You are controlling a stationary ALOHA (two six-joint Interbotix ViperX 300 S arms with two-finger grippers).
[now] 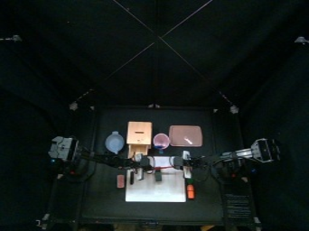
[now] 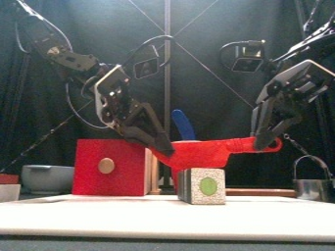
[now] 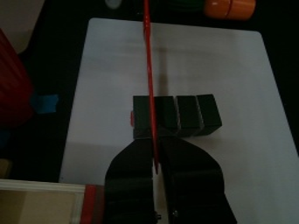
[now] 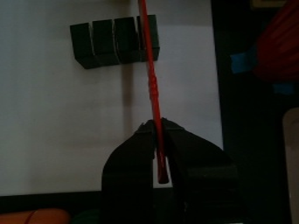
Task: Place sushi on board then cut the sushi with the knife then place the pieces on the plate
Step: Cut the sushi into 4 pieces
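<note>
The left end effector point(image 3: 153, 157) is clenched on a red toy knife point(image 3: 149, 70), whose thin blade runs straight out from between its jaws. The right end effector point(image 4: 158, 144) is clenched on the same knife from the opposite end. In the front view the knife spans the gap between the two, held level just above the toy sushi roll point(image 3: 181, 114).

The blade crosses over the roll at the seam between one end block and the other three. Whether it touches the blocks cannot be told. The four dark green blocks sit together in one row.

The roll lies near the middle of the white cutting board point(image 3: 176, 52), with one end face turned toward the worktop's front edge. The board sits at the middle of that front edge. An orange toy point(image 3: 228, 7) lies just off the board's right edge.

Behind the board stands the pale wooden box point(image 1: 139, 133) with its red drawer front. A blue toy knife point(image 2: 185, 123) stands up just to its right. The blue-grey bowl point(image 1: 115, 142) is toward the worktop's left edge. The pink tray point(image 1: 185, 135) lies toward its right edge.
</note>
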